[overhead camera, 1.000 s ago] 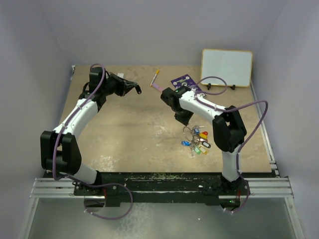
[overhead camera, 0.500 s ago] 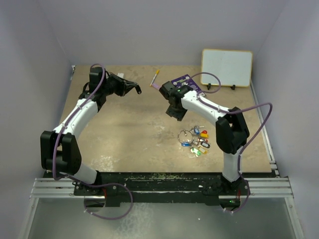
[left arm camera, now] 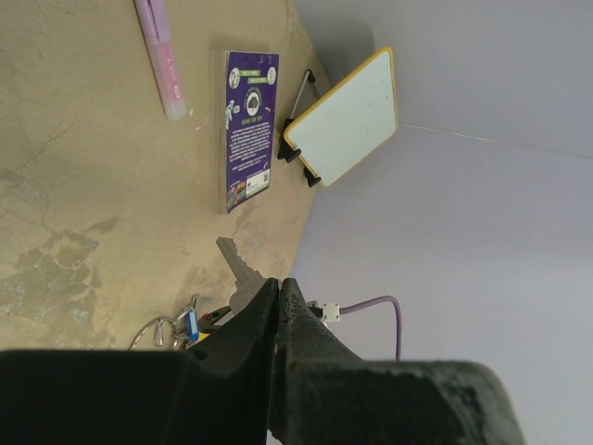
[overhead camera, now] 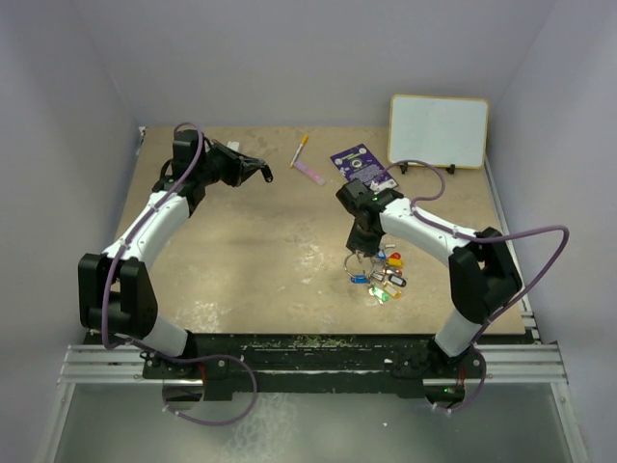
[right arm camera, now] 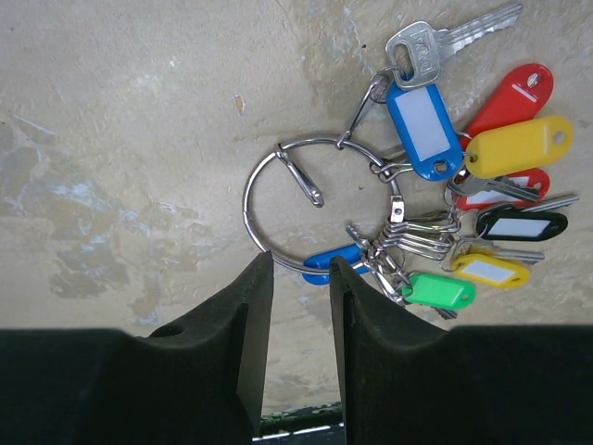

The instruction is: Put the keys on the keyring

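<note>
The keyring (right arm camera: 246, 204) lies flat on the table with its ring closed and a loose clip inside it. Several keys hang on it by clips, with blue (right arm camera: 422, 120), red (right arm camera: 514, 88), yellow (right arm camera: 519, 144), green (right arm camera: 437, 289) and black (right arm camera: 514, 225) tags. My right gripper (right arm camera: 301, 264) is open a little, pointing down just over the ring's near rim, the wire running across from one finger to the other. In the top view it (overhead camera: 362, 253) stands at the bunch of keys (overhead camera: 383, 273). My left gripper (overhead camera: 265, 176) is at the back left, shut on a bare metal key (left arm camera: 239, 269) that sticks out past its fingertips.
A purple card (overhead camera: 362, 166), a pink pen (overhead camera: 308, 171) and a yellow marker (overhead camera: 302, 149) lie at the back centre. A small whiteboard (overhead camera: 439, 130) stands on its stand at the back right. Walls close off three sides.
My right arm has turned and shifted a little at the keyring. The left arm and the keys have not moved.
</note>
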`<state>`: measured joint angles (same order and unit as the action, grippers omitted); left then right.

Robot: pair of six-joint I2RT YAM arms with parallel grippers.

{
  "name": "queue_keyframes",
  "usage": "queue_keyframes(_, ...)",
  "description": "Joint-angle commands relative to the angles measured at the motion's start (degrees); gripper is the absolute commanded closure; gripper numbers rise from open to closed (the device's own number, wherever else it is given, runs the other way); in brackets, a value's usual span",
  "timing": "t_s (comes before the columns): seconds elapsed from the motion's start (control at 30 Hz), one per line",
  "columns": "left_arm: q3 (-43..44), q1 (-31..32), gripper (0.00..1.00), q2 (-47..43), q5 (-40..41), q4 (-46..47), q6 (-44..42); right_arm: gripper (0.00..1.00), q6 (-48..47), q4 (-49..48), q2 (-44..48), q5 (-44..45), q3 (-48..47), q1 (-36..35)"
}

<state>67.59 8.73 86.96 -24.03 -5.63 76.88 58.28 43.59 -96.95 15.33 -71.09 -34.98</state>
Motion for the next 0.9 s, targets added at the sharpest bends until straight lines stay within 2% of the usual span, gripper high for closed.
queue_keyframes(0.0,0.1,-0.2,0.96,-1.9,0.3,1.9,-1.6,0.66,-2.9,-0.1,2.2,-0.3,1.0,-0.3)
queue_keyframes(0.3,-0.1,-0.1,0.96,-2.7,0.7,1.4,-2.0,0.80,-6.4,-5.6,-1.7,-1.5,3.1,0.2)
queue_keyframes(0.4,-0.1,-0.1,0.96,-2.7,0.7,1.4,-2.1,0.80,-7.1,-6.7,-2.5,-1.3,4.0,0.5)
queue_keyframes(0.63,-0.1,-0.1,0.96,-2.4,0.7,1.5,-2.0,0.74,-8.2,-6.8,-2.6,0.5,5.1,1.2)
queue_keyframes(0.87,-0.1,-0.1,0.96,-2.1,0.7,1.5,-2.0,0.76,-10.2,-8.9,-4.0,0.5,5.5,1.7)
